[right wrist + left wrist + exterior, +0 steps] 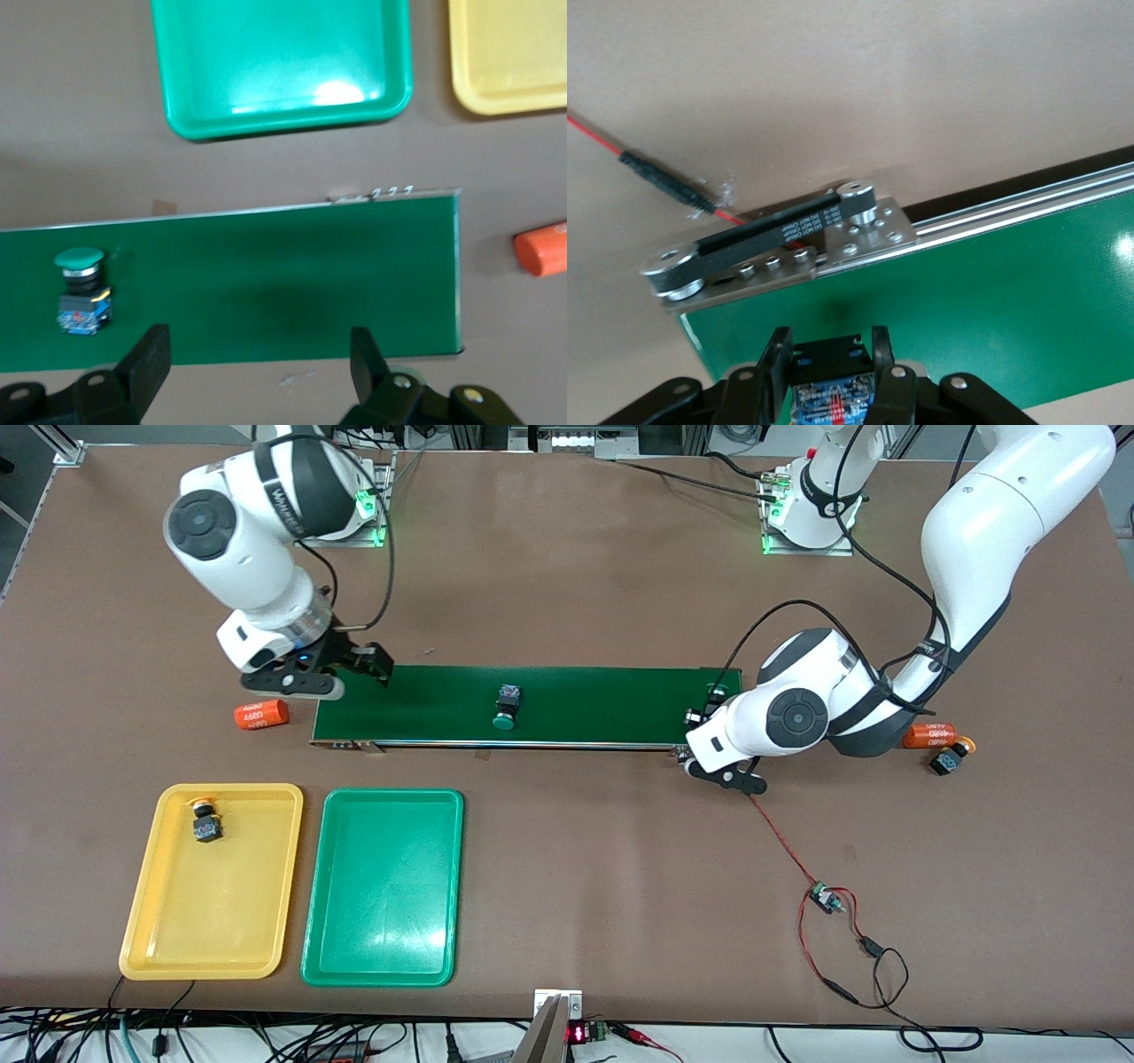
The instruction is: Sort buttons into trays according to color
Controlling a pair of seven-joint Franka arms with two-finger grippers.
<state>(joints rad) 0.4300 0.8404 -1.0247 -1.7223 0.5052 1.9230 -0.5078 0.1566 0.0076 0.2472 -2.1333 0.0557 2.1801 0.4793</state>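
Nearest your camera, the yellow tray (142, 921) is already holding one yellow button (205, 821), while the green tray (383, 957) beside it is sitting bare. Farther from you than the trays, a green button (506, 708) is lying on the belt (611, 704), waiting to be picked. At the belt's end nearest the trays, the right gripper (260, 359) is hovering with fingers spread wide, holding nothing. At the belt's other end, the left gripper (830, 363) is clamping a dark button body. Past that end, another yellow button (951, 758) is resting on the table. Roughly a quarter looks done.
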